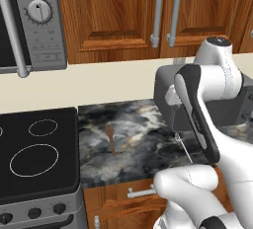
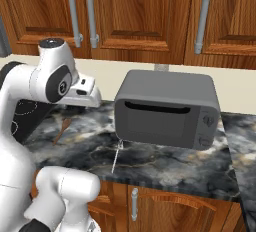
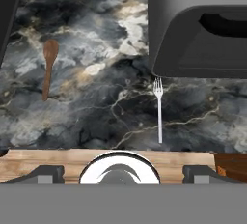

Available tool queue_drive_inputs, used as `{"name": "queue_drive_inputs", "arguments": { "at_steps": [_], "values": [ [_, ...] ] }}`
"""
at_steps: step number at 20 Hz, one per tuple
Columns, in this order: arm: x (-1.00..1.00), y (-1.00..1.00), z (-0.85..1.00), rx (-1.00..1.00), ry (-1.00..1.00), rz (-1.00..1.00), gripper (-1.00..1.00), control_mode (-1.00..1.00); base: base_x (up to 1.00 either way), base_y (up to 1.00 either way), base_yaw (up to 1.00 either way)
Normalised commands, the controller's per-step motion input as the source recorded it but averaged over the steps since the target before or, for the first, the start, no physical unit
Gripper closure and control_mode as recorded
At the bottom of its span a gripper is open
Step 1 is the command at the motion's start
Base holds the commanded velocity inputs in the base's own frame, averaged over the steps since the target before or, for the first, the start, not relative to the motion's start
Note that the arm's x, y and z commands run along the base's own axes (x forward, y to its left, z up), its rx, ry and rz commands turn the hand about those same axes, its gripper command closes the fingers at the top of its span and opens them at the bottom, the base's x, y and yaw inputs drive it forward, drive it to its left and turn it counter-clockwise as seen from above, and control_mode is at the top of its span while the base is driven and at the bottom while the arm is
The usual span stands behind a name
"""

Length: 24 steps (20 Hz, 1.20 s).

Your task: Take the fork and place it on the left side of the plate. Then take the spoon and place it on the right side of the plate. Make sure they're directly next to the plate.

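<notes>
While nothing is picked up yet, notes per item below.

fork [image 3: 158, 113]: lies flat on the dark marble counter [image 3: 96, 107], tines just in front of the grey toaster oven [image 3: 198, 25], handle pointing toward the counter's front edge. Also seen as a thin pale line in the left base view [image 1: 184, 148] and the right base view [image 2: 116, 158].

fork handling: judged light, stiff metal, very thin and flat to the stone, so likely slippery and hard to get under. Best hold looks like mid-handle, jaws closing across its narrow width, away from the tines, which sit close to the oven.

spoon [image 3: 48, 68]: brown wood, flat on the counter well to the side of the fork, near the black stovetop [image 1: 37, 154], bowl end toward the wall. Also in the left base view [image 1: 111, 139] and the right base view [image 2: 62, 130].

spoon handling: judged light, rigid, thicker and less slick than the fork; grab the straight handle near the middle.

plate: cannot place it on the counter from these frames; the white round shape at the bottom of the hand view is unclear, left unnamed.

gripper [image 3: 120, 172]: jaws spread wide, tips at either side of the hand view's bottom; nothing between them, touching nothing, hanging above the front edge of the counter, short of the fork.
</notes>
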Motion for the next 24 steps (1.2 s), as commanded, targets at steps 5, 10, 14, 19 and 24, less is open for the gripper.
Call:
{"name": "queue_drive_inputs", "arguments": {
  "at_steps": [5, 10, 14, 19, 24],
  "values": [
    [-0.25, -0.52, -0.39, 0.03, 0.02, -0.05, -1.00, -1.00, 0.00, 0.00, 0.00],
    [0.00, -0.35, -0.27, 0.00, 0.00, 0.00, -1.00, -1.00, 0.00, 0.00, 0.00],
    [0.11, -0.09, -0.35, 0.00, 0.00, 0.00, -1.00, -1.00, 0.00, 0.00, 0.00],
    [0.20, -0.04, -0.48, -0.01, 0.01, 0.00, -1.00, -1.00, 0.00, 0.00, 0.00],
    [0.40, -0.06, -0.57, 0.00, 0.05, 0.00, -1.00, -1.00, 0.00, 0.00, 0.00]
  ]
}}
